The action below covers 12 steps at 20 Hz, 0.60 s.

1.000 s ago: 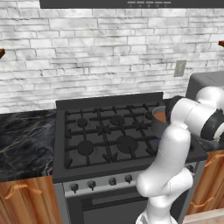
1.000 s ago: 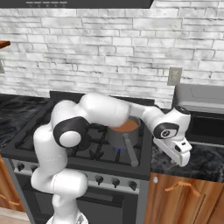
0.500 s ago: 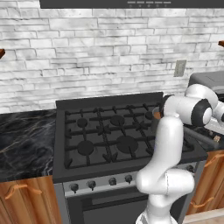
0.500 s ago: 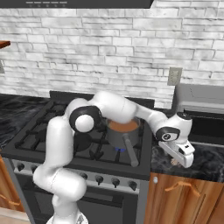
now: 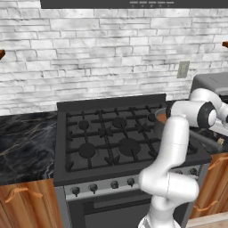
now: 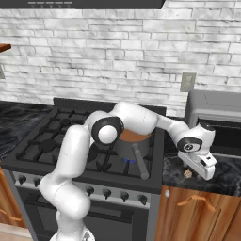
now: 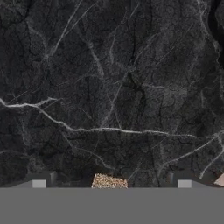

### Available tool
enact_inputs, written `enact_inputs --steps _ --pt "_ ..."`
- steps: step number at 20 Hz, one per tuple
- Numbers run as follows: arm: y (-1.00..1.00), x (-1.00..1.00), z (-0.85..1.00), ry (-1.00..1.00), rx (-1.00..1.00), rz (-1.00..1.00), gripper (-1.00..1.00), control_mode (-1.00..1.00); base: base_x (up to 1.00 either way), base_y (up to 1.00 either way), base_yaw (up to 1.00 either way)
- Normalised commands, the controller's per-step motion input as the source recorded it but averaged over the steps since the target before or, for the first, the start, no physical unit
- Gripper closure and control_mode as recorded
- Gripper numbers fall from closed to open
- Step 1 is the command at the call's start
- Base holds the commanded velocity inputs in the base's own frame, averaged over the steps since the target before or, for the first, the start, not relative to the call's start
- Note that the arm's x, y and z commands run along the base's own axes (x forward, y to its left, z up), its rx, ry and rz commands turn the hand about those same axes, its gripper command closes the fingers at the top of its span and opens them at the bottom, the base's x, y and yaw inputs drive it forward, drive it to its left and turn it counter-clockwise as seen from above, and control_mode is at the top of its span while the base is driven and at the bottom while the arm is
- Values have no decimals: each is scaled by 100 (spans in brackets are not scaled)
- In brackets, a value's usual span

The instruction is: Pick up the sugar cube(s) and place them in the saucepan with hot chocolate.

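Right base view: you see the arm reach across the stove (image 6: 56,141) to the dark marble counter (image 6: 221,176) on its right, with the gripper (image 6: 190,170) hanging low over the stone. A small speckled brown sugar cube (image 6: 188,173) lies on the counter directly beneath the hand, near the counter's front edge.

Hand view: you look straight down on the veined black counter (image 7: 109,87). The cube (image 7: 109,181) sits at the bottom of the picture, midway between the two fingertips (image 7: 39,183), which stand wide apart on either side of it and do not touch it. A second pale cube corner (image 7: 220,180) shows at the lower right edge; you cannot tell more of it.

Pan: the grey saucepan (image 6: 134,141), with its reddish-brown liquid, stands on the stove's right front burner, handle pointing toward the front. It is just left of the counter where the cube lies, apart from the gripper.

Left base view: you find the pan's rim (image 5: 159,118) partly hidden behind the arm's forearm, and a small brown cube (image 5: 220,141) at the far right on the counter. A grey appliance (image 6: 216,113) stands at the back of that counter, below a wall socket (image 6: 188,82).
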Motion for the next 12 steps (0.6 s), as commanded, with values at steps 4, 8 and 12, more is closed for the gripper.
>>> enact_inputs --steps 4,8,12 --pt "4 0 -17 3 0 0 -100 -100 0 0 0" --pt "23 0 -10 5 0 0 -100 -100 0 0 0" --pt "24 -3 -2 2 0 -2 -100 -100 0 0 0"
